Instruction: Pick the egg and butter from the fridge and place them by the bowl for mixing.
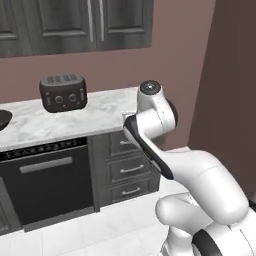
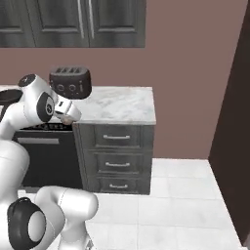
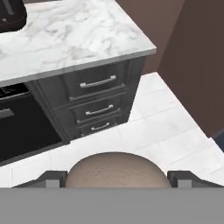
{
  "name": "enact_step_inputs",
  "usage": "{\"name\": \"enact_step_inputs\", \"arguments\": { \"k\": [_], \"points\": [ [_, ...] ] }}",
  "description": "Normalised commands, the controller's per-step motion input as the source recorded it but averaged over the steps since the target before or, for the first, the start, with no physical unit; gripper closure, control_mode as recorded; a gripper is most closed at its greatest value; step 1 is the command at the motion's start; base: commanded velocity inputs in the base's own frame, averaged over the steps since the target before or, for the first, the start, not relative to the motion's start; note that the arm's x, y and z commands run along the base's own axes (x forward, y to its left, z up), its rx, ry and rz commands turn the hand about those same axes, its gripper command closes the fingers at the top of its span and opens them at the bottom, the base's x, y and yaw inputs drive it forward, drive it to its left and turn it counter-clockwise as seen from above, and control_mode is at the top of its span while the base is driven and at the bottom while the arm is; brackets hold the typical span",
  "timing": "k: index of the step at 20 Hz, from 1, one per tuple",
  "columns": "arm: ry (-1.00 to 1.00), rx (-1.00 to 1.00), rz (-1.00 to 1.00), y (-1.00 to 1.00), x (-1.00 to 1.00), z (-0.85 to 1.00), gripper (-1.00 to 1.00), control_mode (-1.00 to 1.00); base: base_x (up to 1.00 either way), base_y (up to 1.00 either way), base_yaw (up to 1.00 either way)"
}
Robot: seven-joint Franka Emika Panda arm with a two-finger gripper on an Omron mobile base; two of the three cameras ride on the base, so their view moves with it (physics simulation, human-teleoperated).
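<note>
**Egg held in the end effector above the kitchen floor**

The end effector (image 3: 117, 179) has its two dark finger tips spread wide, one on each side of the egg (image 3: 117, 171), and they pinch it between them. In the hand view the egg is a brownish-grey speckled dome that rises from the bottom edge, with a finger tip touching it at left and right. In the right base view the same egg (image 2: 67, 115) shows as a small brownish oval at the end of the white hand, just in front of the bench edge.

Past the egg the hand view looks down on pale floor tiles (image 3: 157, 118) and on a dark cabinet with three drawers (image 3: 98, 103), each with a silver handle. To the left of the drawers is the black front of an oven (image 3: 19, 131). Above them lies the bench (image 3: 74, 35), a white marbled top that ends at a corner near a brown wall.

On the bench stands a dark toaster (image 1: 63, 93) with slots on top and knobs on its face, set back toward the wall. At the far left edge of the left base view a dark rounded bowl (image 1: 4, 120) sits on the bench, well apart from the toaster. Dark wall cabinets (image 2: 73, 22) hang above.
</note>
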Motion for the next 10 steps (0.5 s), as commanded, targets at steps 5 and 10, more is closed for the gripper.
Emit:
{"name": "enact_step_inputs", "arguments": {
  "k": [5,10],
  "points": [
    [0.0,0.0,0.0,0.0,0.0,0.0,1.0,1.0,0.74,0.05,0.48],
    [0.0,0.0,0.0,0.0,0.0,0.0,1.0,1.0,0.8,0.15,0.36]
  ]
}}
